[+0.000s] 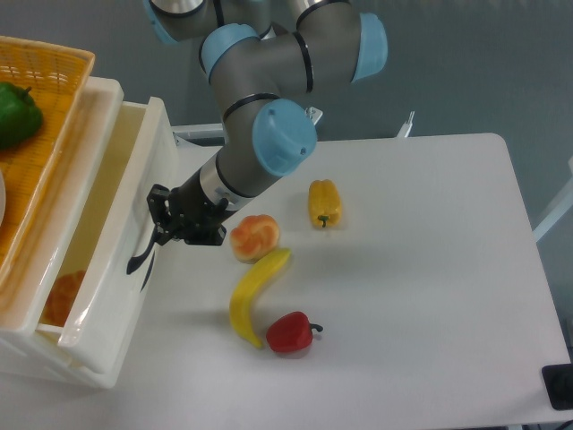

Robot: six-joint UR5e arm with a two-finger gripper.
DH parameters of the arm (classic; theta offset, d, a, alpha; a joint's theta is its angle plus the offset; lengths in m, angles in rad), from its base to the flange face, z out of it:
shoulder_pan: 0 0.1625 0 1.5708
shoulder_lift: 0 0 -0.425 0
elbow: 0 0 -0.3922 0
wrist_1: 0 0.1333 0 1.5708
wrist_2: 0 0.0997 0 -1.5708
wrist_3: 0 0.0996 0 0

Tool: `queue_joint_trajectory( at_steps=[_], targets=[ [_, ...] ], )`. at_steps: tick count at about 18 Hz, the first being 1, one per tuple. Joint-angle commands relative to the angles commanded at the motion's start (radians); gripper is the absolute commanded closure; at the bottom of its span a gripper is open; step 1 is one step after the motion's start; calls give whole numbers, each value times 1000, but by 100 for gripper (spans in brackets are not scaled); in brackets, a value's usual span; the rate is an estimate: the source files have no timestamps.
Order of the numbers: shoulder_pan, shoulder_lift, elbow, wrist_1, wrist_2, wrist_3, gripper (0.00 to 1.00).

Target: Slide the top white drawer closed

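My fingers (159,218) press against the drawer (107,269) front beside its handle (141,255) to push it shut; they are closed.

Even, bright, diffuse illumination; no single hard source evident. White table (430,269) reads near-uniform, slightly cooler grey toward 6 o'clock. Shadows soft and short: faint one under the banana (253,296), small one beneath the red pepper (290,332), another by the yellow pepper (324,203). Glossy highlights on the blue arm joint cap (284,136) and along the rim of the top white drawer (107,269). Focus acceptable across frame; mild softness and compression noise around the dark gripper (161,224), detail there lost in shadow. Background at 12 o'clock flat grey-blue.
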Motion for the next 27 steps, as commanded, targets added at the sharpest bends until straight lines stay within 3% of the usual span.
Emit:
queue_joint_trajectory(
  at_steps=[12,17,19,20,22,27],
  targets=[
    [-52,-3,0,2,0,-6,100],
    [-54,-9,2,34,2,-11,100],
    [-42,-9,6,54,8,-5,89],
    [-32,-11,12,57,11,-3,76],
    [9,-11,18,57,37,-2,64],
    [133,-41,63,57,89,35,51]
  ],
)
